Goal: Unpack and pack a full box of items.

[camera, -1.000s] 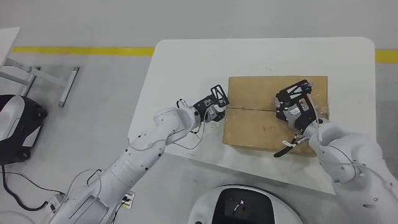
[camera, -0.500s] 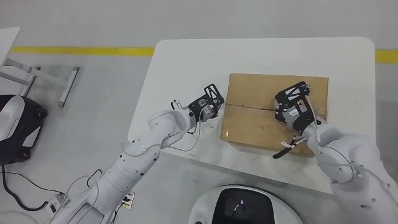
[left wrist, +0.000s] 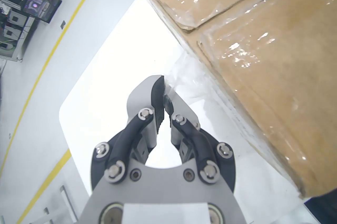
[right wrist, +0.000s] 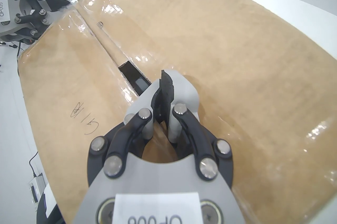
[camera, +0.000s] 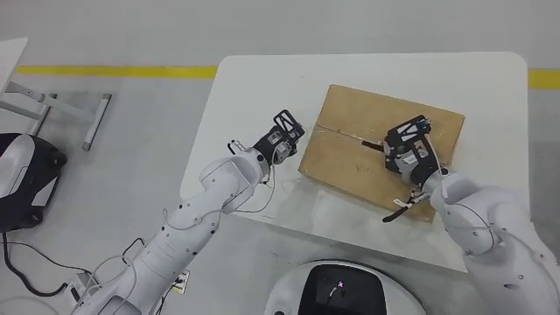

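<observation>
A taped brown cardboard box lies askew on the white table. My left gripper is off the box's left end, shut on a strip of clear tape that stretches from its fingertips to the side of the box. My right gripper is shut and rests on top of the box, right beside the centre seam. A dark gap shows in the seam just ahead of the right gripper. The left gripper shows past the box's far end.
The table has bare room behind the box and along its left side. Its front edge runs close under the box. Grey floor with a yellow line lies beyond, and a metal frame stands off to the left.
The box has turned from square to askew on the table. My left gripper has drawn leftward away from the box with the tape in it. The right gripper stays on the box top.
</observation>
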